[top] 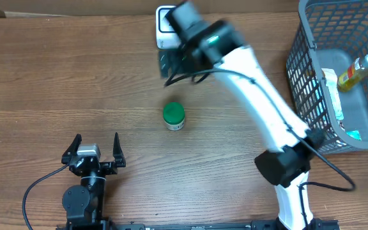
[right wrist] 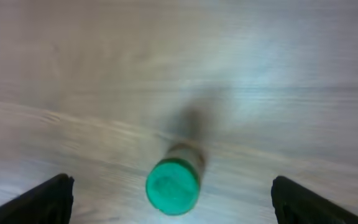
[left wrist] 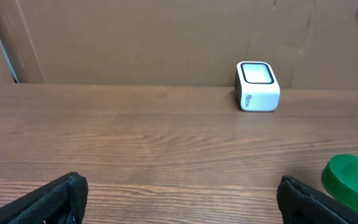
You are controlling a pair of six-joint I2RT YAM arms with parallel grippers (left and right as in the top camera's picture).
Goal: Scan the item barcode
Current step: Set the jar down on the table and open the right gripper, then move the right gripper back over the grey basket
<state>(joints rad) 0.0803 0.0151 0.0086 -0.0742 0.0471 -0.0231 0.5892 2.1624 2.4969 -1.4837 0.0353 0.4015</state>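
The item, a small jar with a green lid point(top: 173, 115), stands upright and free near the middle of the table. The white barcode scanner point(top: 165, 29) sits at the far edge behind it. My right gripper point(top: 174, 64) hovers between scanner and jar, blurred, open and empty. In the right wrist view the green lid point(right wrist: 173, 185) lies below, between the wide-apart fingers point(right wrist: 48, 198), untouched. My left gripper point(top: 94, 150) rests open near the front edge, left of the jar. The left wrist view shows the scanner point(left wrist: 257, 87) far ahead and the lid point(left wrist: 353, 179) at the right edge.
A grey mesh basket point(top: 312, 38) stands at the right edge with a yellow bottle point(top: 356, 70) and other packets inside. A cardboard wall point(left wrist: 135, 37) runs along the table's far side. The right arm point(top: 267, 102) stretches diagonally across the right half.
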